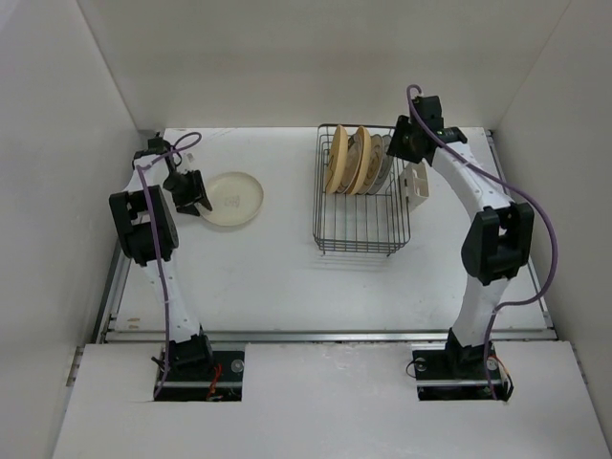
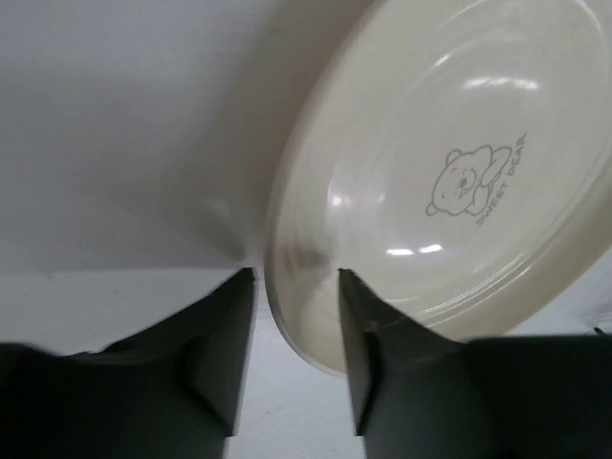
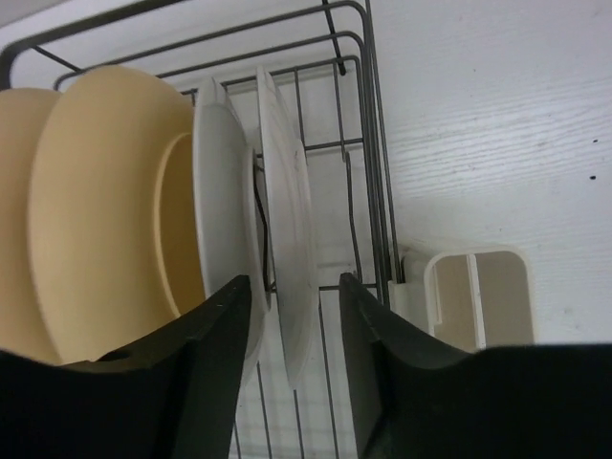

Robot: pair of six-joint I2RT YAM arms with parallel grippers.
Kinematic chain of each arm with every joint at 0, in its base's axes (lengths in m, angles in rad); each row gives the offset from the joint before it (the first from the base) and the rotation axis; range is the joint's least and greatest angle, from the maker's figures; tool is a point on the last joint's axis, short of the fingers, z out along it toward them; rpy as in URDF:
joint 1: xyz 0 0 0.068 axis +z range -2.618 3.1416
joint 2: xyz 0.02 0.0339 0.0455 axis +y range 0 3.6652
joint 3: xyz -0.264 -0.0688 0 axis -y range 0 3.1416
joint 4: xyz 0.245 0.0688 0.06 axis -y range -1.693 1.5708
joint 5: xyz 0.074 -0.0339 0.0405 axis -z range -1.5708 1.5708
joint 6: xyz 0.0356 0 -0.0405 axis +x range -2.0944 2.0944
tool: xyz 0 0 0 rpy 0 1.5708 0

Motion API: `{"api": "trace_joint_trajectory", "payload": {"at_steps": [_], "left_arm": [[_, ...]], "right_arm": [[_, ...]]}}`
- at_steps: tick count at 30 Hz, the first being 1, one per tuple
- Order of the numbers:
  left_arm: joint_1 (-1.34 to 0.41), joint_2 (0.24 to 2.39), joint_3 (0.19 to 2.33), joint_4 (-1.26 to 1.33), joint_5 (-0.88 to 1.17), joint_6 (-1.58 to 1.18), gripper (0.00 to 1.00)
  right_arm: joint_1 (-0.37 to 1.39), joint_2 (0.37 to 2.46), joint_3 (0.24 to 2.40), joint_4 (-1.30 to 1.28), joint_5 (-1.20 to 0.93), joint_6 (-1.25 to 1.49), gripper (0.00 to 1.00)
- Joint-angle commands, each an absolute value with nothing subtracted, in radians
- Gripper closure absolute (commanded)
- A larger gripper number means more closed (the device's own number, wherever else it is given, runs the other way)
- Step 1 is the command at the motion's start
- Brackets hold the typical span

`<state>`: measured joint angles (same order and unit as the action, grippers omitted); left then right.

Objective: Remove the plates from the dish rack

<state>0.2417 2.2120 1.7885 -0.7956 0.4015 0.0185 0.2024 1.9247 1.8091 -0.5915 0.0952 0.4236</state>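
A round cream plate point(image 1: 229, 199) printed with a small bear lies flat and face up on the bench point(image 1: 287, 287), well to the left of the rectangular dark wire dish rack point(image 1: 363, 251). At the rack's far end, four plates stand on edge. Two orange-yellow plates point(image 3: 105, 191) are on the left, and two white plates point(image 3: 287, 239) stand close beside them. A cream plastic holder point(image 3: 478, 296) is clipped to the rack's right side.

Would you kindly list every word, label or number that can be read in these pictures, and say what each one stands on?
"SWEET BEAR": printed in grey beside a small bear drawing on the inside of the cream plate, left wrist view.
In the top view the same print is only a faint mark, too small to read.
Nothing readable shows on the dish rack or the racked plates.
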Motion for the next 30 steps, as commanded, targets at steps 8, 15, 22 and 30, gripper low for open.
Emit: {"api": "trace_joint_trajectory", "payload": {"at_steps": [8,15,22,30], "left_arm": [[0.236,2.102,1.827,-0.851,0.371,0.028,0.24],[0.236,1.964,1.881,-0.899,0.256,0.072,0.15],[0.236,1.905,1.956,-0.991,0.212,0.107,0.15],[0.236,1.836,1.956,-1.039,0.167,0.135,0.15]], "right_arm": [[0.198,2.037,1.85,-0.567,0.074,0.436,0.76],[0.227,1.976,1.93,-0.597,0.227,0.367,1.0],[0.29,1.994,2.134,-0.724,0.52,0.282,1.0],[0.333,1.942,2.26,-0.769,0.94,0.198,1.0]]}}
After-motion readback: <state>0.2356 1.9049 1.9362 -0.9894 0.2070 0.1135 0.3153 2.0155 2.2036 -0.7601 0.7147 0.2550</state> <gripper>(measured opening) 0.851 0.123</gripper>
